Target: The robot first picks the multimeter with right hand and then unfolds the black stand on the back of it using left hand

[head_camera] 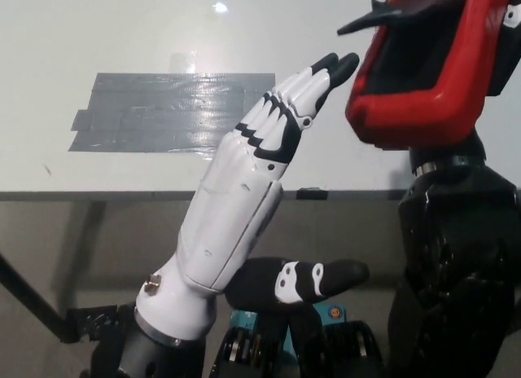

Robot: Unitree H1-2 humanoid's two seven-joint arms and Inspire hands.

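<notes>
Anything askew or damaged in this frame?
No damage visible. The red multimeter is tilted and partly out of frame in the right robot hand, its black stand sticking out. The left robot hand is clear of it.

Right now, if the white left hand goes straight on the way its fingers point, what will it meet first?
Probably the red multimeter held up by the black right hand. The white left hand points up and right at its lower edge, with a small gap; depth is unclear.
</notes>
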